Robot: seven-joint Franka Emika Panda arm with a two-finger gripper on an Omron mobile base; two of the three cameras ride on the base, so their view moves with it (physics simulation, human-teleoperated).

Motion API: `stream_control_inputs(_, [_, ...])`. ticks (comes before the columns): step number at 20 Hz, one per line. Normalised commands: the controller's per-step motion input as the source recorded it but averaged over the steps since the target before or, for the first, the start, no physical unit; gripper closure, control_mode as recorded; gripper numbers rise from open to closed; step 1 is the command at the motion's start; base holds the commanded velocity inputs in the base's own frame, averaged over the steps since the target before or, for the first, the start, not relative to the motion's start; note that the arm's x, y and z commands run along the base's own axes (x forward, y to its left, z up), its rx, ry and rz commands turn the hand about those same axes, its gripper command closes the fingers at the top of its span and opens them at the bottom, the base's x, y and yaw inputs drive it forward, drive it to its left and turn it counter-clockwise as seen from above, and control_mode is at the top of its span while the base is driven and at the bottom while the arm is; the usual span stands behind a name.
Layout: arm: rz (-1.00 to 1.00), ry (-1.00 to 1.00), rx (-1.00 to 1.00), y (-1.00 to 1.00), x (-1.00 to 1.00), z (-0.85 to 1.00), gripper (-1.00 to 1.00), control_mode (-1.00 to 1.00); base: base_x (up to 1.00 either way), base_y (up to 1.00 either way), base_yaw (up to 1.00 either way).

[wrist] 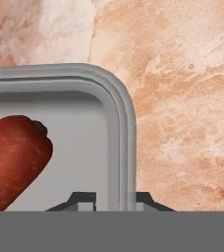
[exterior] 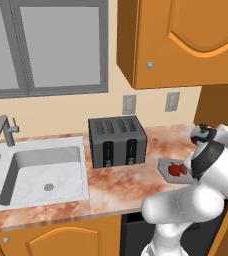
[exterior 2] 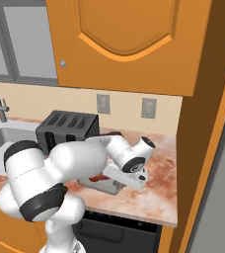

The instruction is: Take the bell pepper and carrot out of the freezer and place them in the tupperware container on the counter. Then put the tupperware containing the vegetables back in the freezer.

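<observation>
Bell pepper (exterior: 174, 169) and carrot (wrist: 13, 157) lie inside the tupperware container (wrist: 116, 128); end effector (wrist: 115, 201) clamped on its rim; freezer return remains.

I see the table (exterior: 116, 185), a pinkish-brown marbled top over orange cabinets. A pale sink (exterior: 41, 170) with a grey tap (exterior: 1, 131) is set into its left part. The black-and-grey toaster (exterior: 117, 141) stands on it near the back wall. Just right of the toaster lies the tupperware container (exterior: 164, 167), a shallow grey tray, flat on the stone near the front edge.
</observation>
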Motion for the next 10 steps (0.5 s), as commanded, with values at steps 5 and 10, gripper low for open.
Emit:
stream_control_inputs(5, [-0.14, 0.0, 0.14, 0.34, -0.25, 0.62, 1.0, -1.0, 0.0, 0.0, 0.0])
stream_control_inputs(10, [-0.14, -0.02, 0.07, 0.42, -0.29, 0.94, 1.0, -1.0, 0.0, 0.0, 0.0])
